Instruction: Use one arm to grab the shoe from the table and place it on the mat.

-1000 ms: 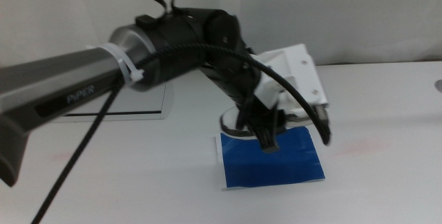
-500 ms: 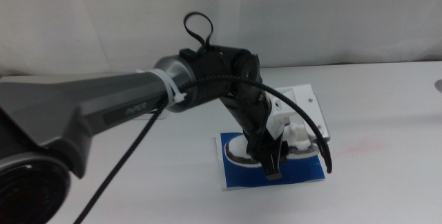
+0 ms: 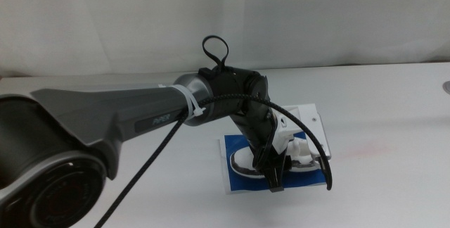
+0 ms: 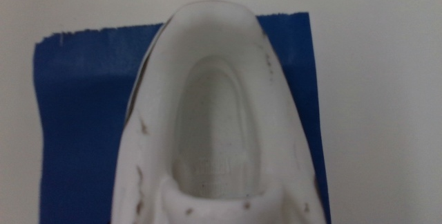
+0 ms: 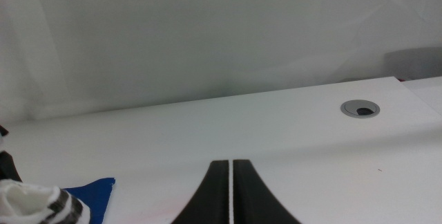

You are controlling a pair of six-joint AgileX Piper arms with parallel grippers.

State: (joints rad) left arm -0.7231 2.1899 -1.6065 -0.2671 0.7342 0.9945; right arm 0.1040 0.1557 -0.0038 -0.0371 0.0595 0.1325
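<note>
The shoe (image 3: 247,160), a black-and-white sneaker with a white sole, sits low on the dark-blue mat (image 3: 238,181) in the middle view. My left gripper (image 3: 275,170) comes in from the left on the black arm (image 3: 232,98) and is shut on the shoe from above, one dark jaw in front of it. In the left wrist view the shoe's white collar (image 4: 217,134) fills the picture with the mat (image 4: 83,113) under it; the jaws are hidden there. My right gripper (image 5: 228,163) is shut and waits high over the table (image 5: 276,127), with the shoe (image 5: 34,202) and mat (image 5: 93,195) off to one side.
The arm's white gripper block (image 3: 308,117) hangs over the mat's far edge. A grey round hole (image 5: 360,108) is set in the white tabletop, at the right edge in the middle view (image 3: 446,85). A pale wall stands behind the table.
The left arm has swung forward and lowered, bringing the shoe from above the mat's far edge down onto the mat. The mat has not moved.
</note>
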